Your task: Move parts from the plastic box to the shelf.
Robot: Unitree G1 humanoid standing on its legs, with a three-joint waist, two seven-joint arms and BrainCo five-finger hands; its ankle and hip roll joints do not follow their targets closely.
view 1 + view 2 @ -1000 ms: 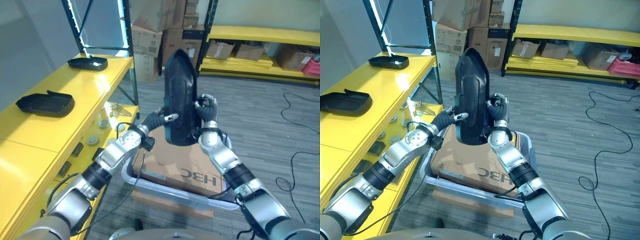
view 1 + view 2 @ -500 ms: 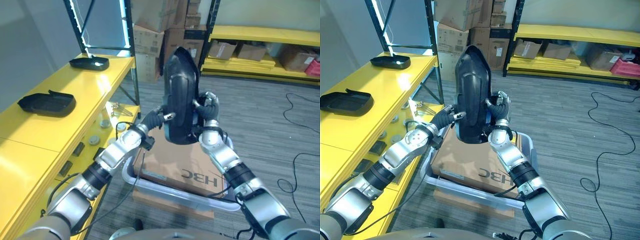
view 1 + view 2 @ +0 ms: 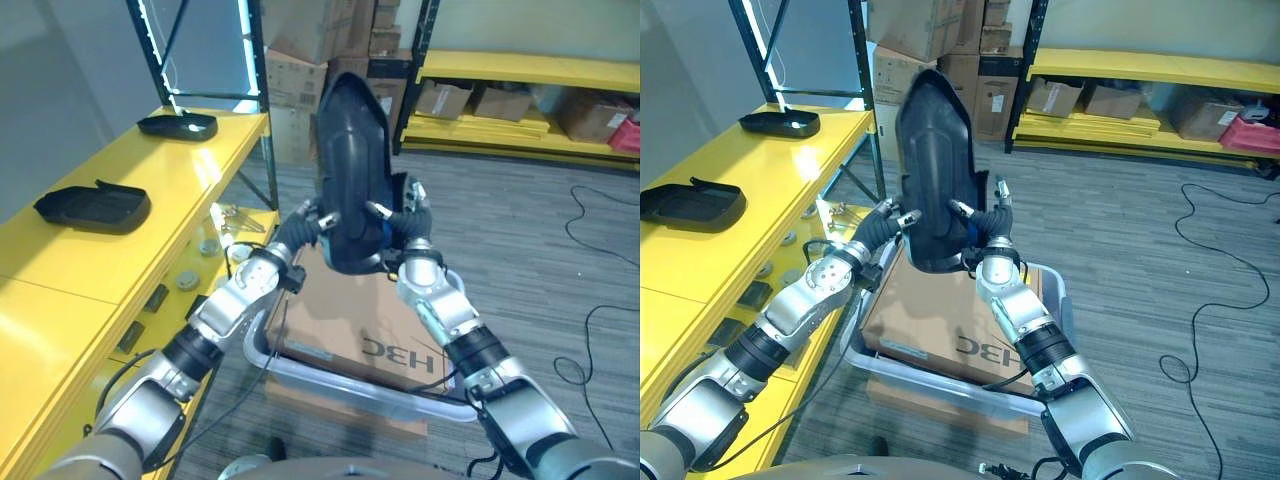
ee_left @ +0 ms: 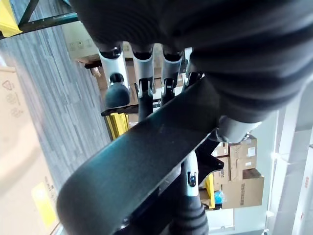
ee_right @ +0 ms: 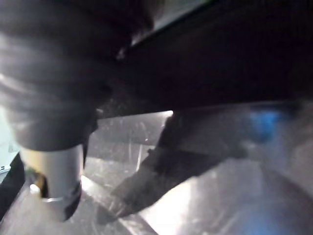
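Shelving is running down the left of the scene: a long yellow metal shelf (image 3: 760,160) already carrying two flat black moulded plastic parts, one nearer (image 3: 690,205) and one farther (image 3: 778,123). Low in the middle, between the arms, a clear plastic box (image 3: 1052,300) is sitting on a cardboard box with another brown cardboard box (image 3: 940,320) lying in it.

Above that box both hands are holding up a large black moulded plastic shell (image 3: 935,180) — long, rounded at the top, its long axis standing nearly upright with the top leaning slightly left. The shelf lies to the left of it, well apart, so the left arm is the nearer one for setting it down, and the part will probably need laying flat to match the two already there.

The left hand (image 3: 885,222) is pressing the shell's left edge, its fingers behind it and its thumb on the near face — a clamp rather than a curl. The right hand (image 3: 985,225) is bracing the lower right side with fingers splayed against it. Both forearms are rising from below, converging on the shell.
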